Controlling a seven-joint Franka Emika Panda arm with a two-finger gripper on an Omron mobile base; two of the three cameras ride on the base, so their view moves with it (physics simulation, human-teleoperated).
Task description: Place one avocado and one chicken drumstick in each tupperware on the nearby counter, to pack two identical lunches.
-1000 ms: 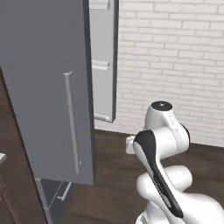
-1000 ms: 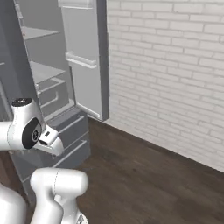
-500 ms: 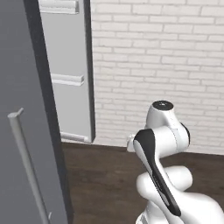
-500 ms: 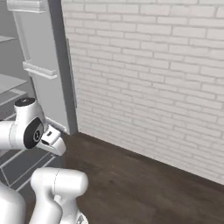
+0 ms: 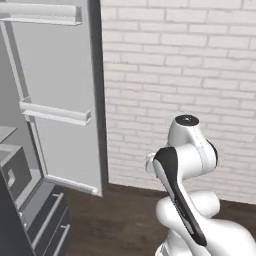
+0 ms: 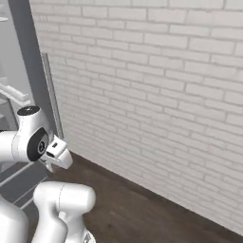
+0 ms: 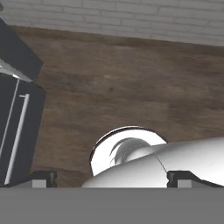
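The avocado, the chicken drumstick, the tupperware and the counter are out of view. My arm is folded up close over its own base, hand pointing down at the floor. In the hand view my gripper is open: its two dark fingertips stand far apart at the bottom edge, with no task object between them.
An open grey fridge door with door shelves stands at the left, with the fridge's drawers below it. A white brick wall runs ahead and to the right. A dark drawer front with a handle borders the dark wood floor.
The whole picture has shifted: the base has turned, so the fridge has slid left in both base views and the brick wall takes up more. The arm keeps its pose, gripper still open.
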